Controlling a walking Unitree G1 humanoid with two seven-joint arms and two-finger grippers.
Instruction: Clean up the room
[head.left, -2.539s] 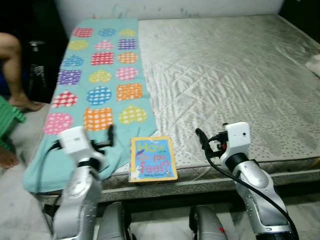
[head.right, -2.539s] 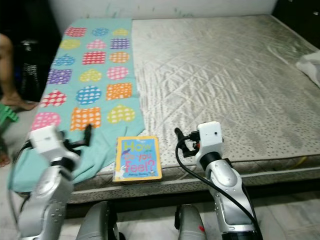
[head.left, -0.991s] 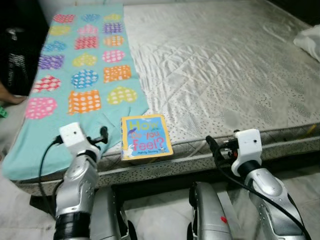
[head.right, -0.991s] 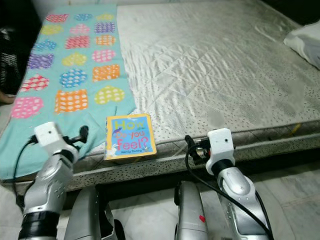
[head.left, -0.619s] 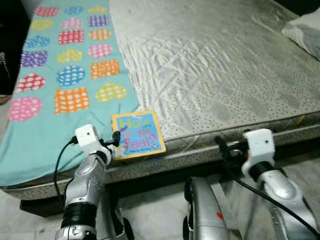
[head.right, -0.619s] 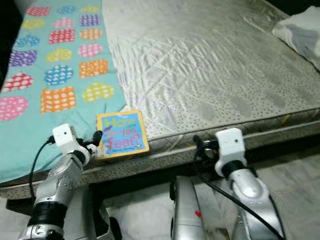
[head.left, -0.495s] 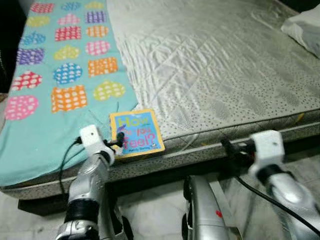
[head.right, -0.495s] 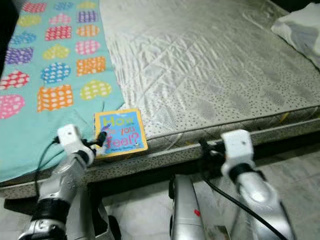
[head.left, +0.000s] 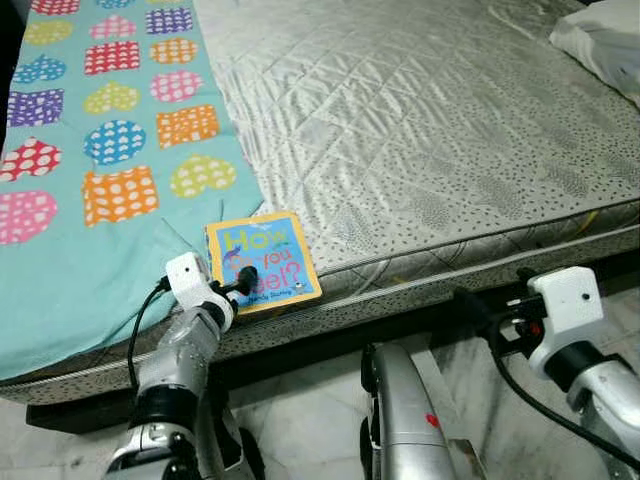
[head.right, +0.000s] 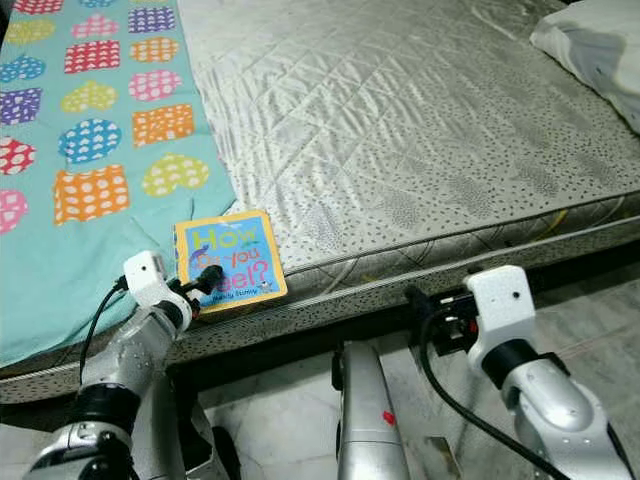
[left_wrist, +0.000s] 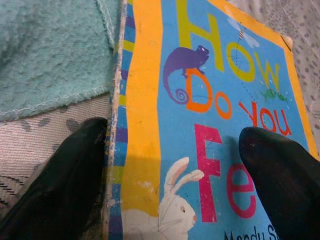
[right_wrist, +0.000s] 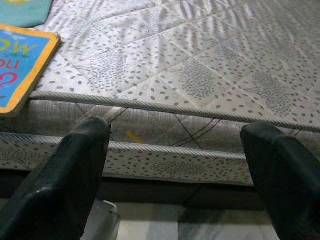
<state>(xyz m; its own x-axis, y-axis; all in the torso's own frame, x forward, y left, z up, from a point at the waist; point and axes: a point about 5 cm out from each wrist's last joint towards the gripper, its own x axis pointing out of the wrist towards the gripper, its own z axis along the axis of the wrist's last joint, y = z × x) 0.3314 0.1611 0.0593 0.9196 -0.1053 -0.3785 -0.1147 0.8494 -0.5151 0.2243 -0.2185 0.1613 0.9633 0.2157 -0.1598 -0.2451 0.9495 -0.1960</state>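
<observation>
Slippage is the risk: the left claw (head.left: 243, 283), spread wide, straddles the blue, yellow-bordered children's board book (head.left: 262, 259) at the front edge of the grey quilted mattress (head.left: 430, 130), one finger low beside its spine. A shallow closing could push it off. The right claw (head.right: 432, 312) hangs released below that edge.

- We see a wide mattress (head.left: 430, 130) with a grey quilted cover, dotted along its near edge.
- A teal blanket (head.left: 90, 150) with bright hearts and squares covers its left strip.
- A white pillow (head.right: 590, 50) lies at the far right corner.
- Below us the floor (head.right: 600, 300) is pale marbled tile.
- Even light falls across the bed.
</observation>
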